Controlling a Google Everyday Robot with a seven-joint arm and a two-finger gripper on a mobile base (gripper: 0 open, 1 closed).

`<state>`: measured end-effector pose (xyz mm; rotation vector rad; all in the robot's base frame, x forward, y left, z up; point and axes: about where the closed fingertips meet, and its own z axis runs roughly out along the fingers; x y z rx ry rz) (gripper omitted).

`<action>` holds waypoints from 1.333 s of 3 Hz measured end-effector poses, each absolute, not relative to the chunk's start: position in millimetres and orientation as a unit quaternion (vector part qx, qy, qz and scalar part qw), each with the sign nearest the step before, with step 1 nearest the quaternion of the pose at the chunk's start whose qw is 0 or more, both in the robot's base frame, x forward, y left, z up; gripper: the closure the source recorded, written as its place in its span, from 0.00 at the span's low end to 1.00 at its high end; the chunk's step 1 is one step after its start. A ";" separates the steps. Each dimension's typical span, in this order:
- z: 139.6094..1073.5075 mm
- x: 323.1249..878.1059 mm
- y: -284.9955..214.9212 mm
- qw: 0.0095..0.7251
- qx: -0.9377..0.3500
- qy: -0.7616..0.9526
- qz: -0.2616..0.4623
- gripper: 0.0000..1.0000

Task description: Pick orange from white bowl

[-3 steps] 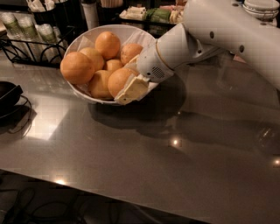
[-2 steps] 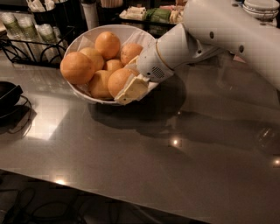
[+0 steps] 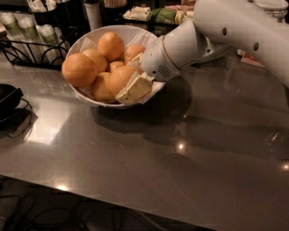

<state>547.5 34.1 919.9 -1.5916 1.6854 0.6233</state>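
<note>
The white bowl (image 3: 104, 103) with a paper liner stands at the back left of the grey table (image 3: 135, 167) and holds several oranges. My gripper (image 3: 126, 79) reaches into the bowl's right side from the white arm (image 3: 226, 31). Its cream fingers (image 3: 134, 89) sit above and below one large orange (image 3: 118, 77) at the bowl's front right and press against it. That orange rests among the others. The largest loose orange (image 3: 79, 69) lies at the left rim.
A black dish (image 3: 6, 97) sits at the table's left edge. A black wire rack (image 3: 27, 45) with cups stands behind the bowl at the left. Containers and packets (image 3: 158, 13) line the back. The table's front edge runs along the bottom.
</note>
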 end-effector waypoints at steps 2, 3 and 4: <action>974.9 536.8 22.6 0.402 -0.621 0.632 0.230 1.00; 1001.2 535.4 8.2 0.416 -0.622 0.630 0.209 1.00; 1001.8 535.5 8.3 0.417 -0.622 0.630 0.209 1.00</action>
